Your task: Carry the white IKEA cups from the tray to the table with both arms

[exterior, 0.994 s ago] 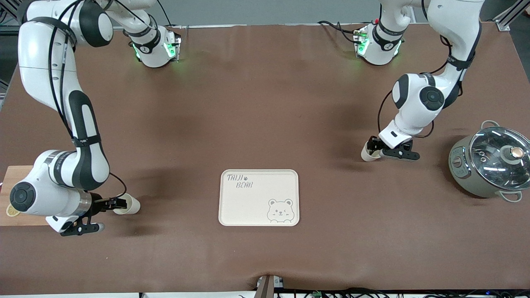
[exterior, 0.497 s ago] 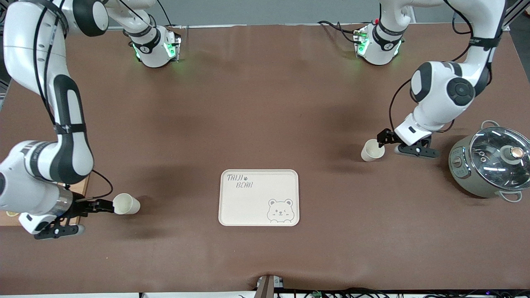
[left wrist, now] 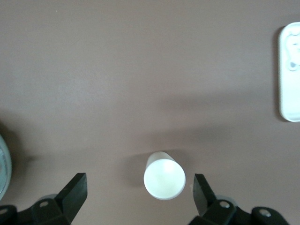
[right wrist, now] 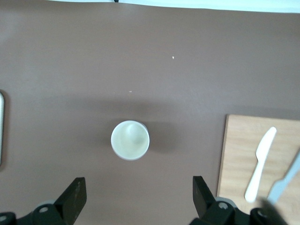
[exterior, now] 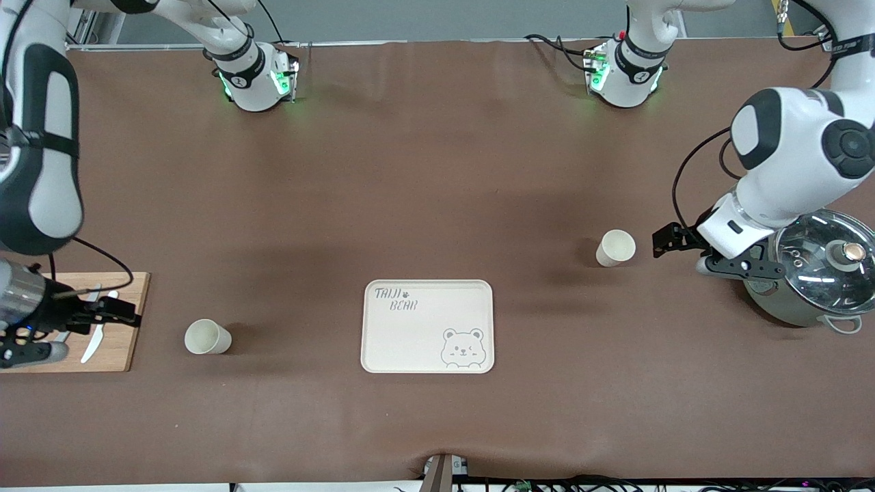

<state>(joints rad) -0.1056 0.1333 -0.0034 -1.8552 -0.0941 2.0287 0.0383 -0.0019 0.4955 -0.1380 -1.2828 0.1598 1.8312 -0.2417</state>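
**Q:** Cups off the tray (exterior: 426,326)?

**Me:** Yep, both stood upright on the table (exterior: 437,191), either side of it. I had the left gripper (exterior: 690,249) and right gripper (exterior: 89,321) spread wide, empty (each cup (exterior: 616,247) (exterior: 206,337) lay trayward of its hand).

A grey floor (exterior: 424,17) runs along the brown-covered furniture's upper edge.

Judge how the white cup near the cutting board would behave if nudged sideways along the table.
The cup looks small, thin-walled and empty, so probably light and easily shoved. It narrows toward its base, so a push near the rim might tip it. Once tipped, its round body would likely roll in a curve.
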